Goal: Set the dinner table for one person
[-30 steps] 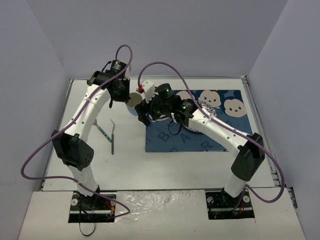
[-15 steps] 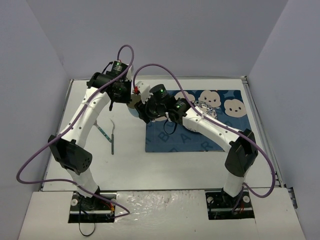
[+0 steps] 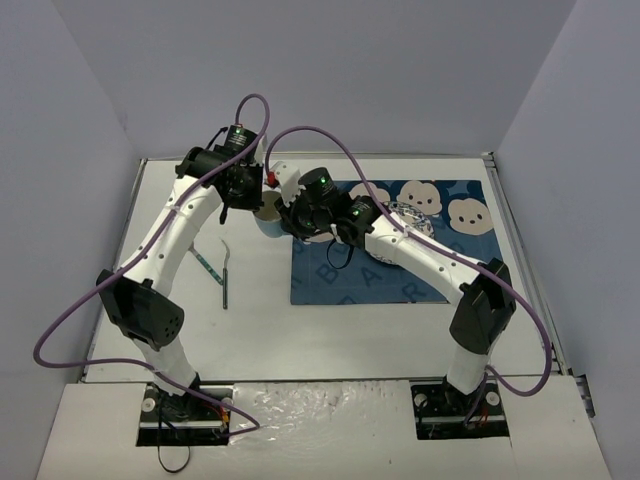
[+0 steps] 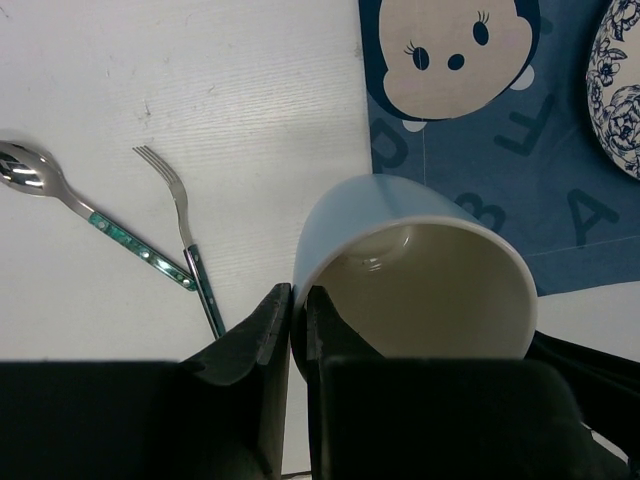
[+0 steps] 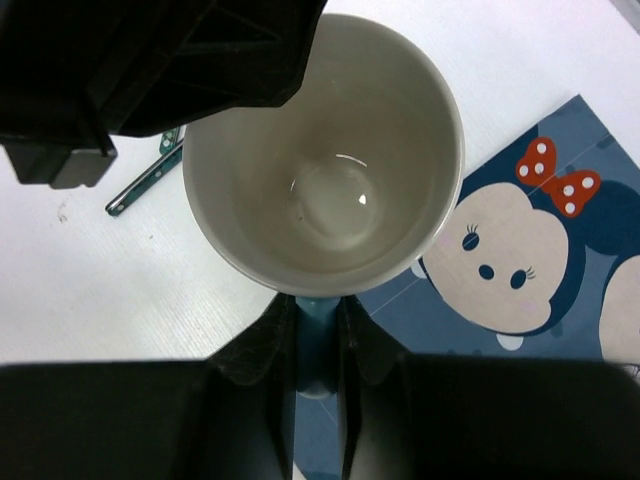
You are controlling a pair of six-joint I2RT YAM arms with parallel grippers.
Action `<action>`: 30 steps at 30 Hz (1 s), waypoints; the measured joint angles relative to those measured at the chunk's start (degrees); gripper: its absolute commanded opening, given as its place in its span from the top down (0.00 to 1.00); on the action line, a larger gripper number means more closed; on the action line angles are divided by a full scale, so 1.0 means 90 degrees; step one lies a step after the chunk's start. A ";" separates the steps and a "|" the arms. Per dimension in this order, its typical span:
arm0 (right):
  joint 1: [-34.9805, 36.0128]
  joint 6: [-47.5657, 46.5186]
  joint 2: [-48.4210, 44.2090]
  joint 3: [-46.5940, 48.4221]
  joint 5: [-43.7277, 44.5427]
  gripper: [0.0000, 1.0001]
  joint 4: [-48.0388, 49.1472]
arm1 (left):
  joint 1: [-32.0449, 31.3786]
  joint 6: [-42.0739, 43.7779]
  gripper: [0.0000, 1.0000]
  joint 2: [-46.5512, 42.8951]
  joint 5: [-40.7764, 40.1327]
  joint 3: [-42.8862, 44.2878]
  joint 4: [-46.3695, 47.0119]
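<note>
Dinner table (image 3: 330, 330) white; mug (image 5: 325, 180) pale blue, cream inside; placemat (image 4: 480, 170) navy, cartoon faces; plate (image 4: 620, 90) blue-floral.

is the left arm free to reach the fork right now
Probably not: the left gripper is shut on the cup, so it would have to let go first. The fork itself lies uncovered on the table.

Dinner table (image 3: 330, 330): large flat white rectangular top, lying level and filling most of the overhead view. A thin metal rim is seen along the far and right edges. The surface is matte white; fine ridging and a few small dark specks are seen in the wrist views. The far right part is covered by a blue cloth placemat (image 3: 400, 285). A fork (image 4: 182, 215) and a spoon (image 4: 70, 200) are laid on the bare left part. The near strip is seen as bare white.
</note>
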 measured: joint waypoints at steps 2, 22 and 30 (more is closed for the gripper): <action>0.0001 -0.0003 0.0000 0.0000 0.0014 1.00 0.0002 | 0.0000 -0.0016 0.94 -0.0006 -0.0002 -0.0012 0.0023; -0.1738 -0.0689 -0.1054 -0.1936 -0.0031 1.00 0.0152 | 0.0914 -0.0183 0.06 -0.1686 0.0127 -0.2427 0.1153; -0.4393 -0.1145 -0.1502 -0.2111 -0.0710 1.00 0.1067 | 0.1706 -0.0025 0.03 -0.2855 0.0301 -0.4712 0.2064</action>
